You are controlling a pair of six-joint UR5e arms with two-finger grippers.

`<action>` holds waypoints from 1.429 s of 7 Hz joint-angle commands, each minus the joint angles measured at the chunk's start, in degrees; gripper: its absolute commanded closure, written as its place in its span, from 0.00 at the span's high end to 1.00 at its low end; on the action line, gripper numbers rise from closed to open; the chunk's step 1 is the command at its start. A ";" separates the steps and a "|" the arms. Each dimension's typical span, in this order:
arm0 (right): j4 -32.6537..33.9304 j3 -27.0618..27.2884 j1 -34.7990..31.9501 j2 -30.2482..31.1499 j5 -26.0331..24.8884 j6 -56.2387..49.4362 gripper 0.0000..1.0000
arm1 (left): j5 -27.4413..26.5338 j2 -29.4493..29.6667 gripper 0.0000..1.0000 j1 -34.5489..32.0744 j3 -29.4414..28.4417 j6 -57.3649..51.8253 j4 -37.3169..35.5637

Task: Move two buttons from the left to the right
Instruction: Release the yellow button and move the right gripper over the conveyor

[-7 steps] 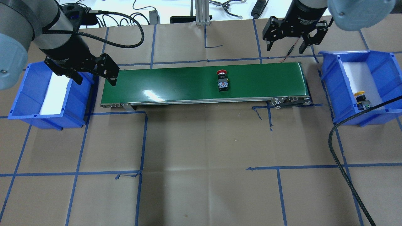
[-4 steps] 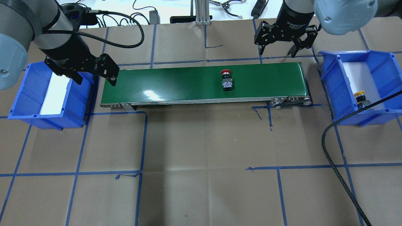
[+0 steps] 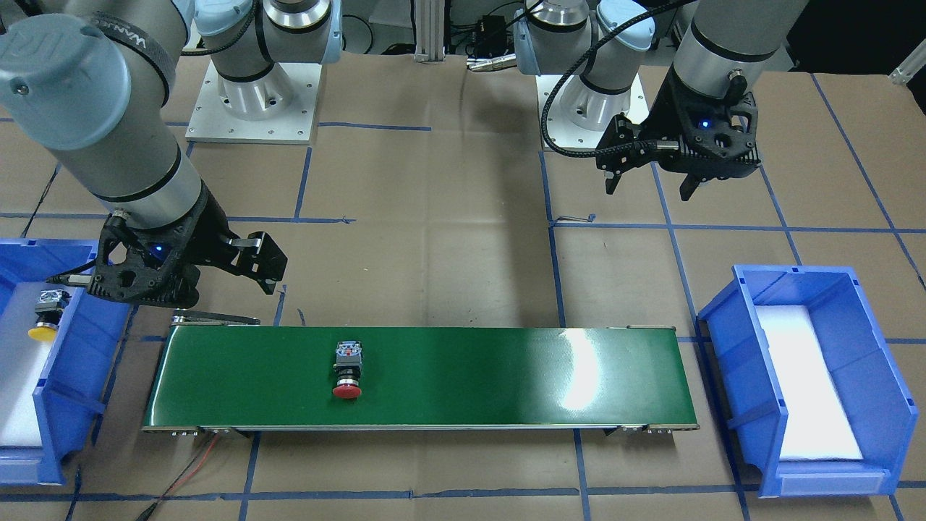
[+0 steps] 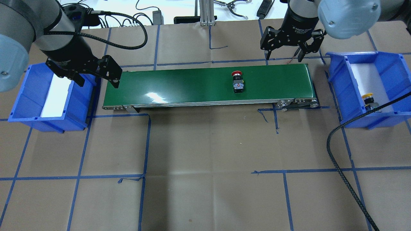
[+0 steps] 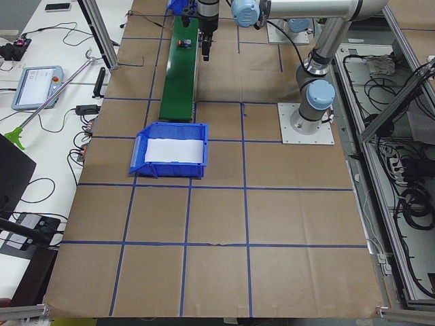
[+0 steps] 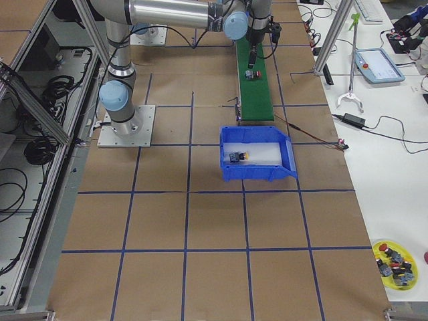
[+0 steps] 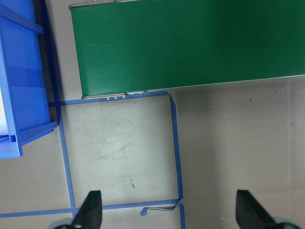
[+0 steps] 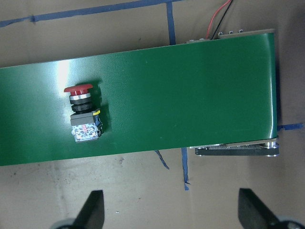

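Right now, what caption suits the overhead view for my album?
A red mushroom-capped push-button lies on the green conveyor belt; its yellow-capped twin sits in the right blue plastic bin.

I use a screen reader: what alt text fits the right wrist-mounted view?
A red push-button lies on its side on a green conveyor belt, left of centre. The open right end effector frames the bottom edge, over brown paper.

Red button (image 4: 238, 82) lies on its side on the green belt (image 4: 179, 85), right of the middle; red cap points away from the robot, black body & grey block toward it; yellow button (image 4: 369, 102) lies on its side in the blue bin (image 4: 343, 93) at the right, cap also pointing away.
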State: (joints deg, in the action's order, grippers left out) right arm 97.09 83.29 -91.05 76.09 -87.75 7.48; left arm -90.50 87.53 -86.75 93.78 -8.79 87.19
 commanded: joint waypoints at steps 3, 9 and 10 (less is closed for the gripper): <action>0.21 0.21 0.00 -0.77 -0.05 -0.27 1.00 | 0.15 0.01 1.00 0.00 0.00 0.00 0.00; 10.57 0.56 -0.18 -8.49 -0.05 -0.97 0.90 | 0.15 0.01 1.00 0.00 0.00 0.00 0.00; 10.84 0.91 -0.18 -9.63 0.04 -0.89 0.90 | 0.15 0.01 1.00 0.00 0.00 0.00 0.00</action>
State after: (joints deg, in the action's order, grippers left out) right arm 106.93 83.90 -91.23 68.05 -87.81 6.55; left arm -90.30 87.54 -86.75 93.78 -8.79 87.19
